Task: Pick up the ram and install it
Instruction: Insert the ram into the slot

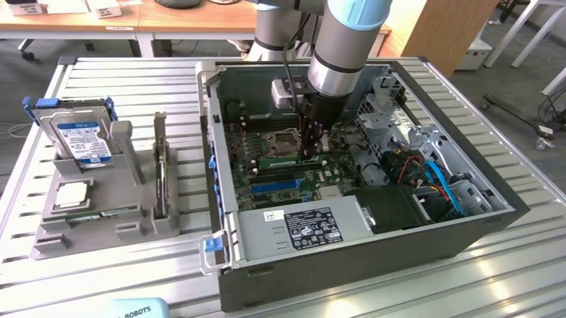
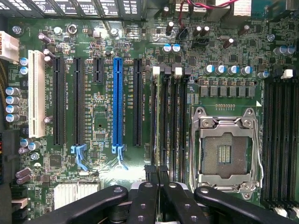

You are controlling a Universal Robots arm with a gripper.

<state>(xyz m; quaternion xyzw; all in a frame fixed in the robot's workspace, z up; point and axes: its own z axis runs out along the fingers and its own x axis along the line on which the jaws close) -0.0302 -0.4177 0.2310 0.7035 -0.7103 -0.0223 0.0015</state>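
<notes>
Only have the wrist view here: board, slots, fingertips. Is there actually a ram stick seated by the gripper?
Observer: In the exterior view a green ram stands on edge beside the CPU socket, with one end at the tip of the gripper. I cannot tell whether they touch.
Operator: Other stick?
Observer: The second ram lies flat in the grey holder, outside the case on the exterior view's left.
Operator: Anything else in that holder?
Observer: The hard drive stands upright, and the processor chip lies flat between it and the second ram.

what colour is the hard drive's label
Mostly blue; the hard drive shows best in the exterior view.
</notes>
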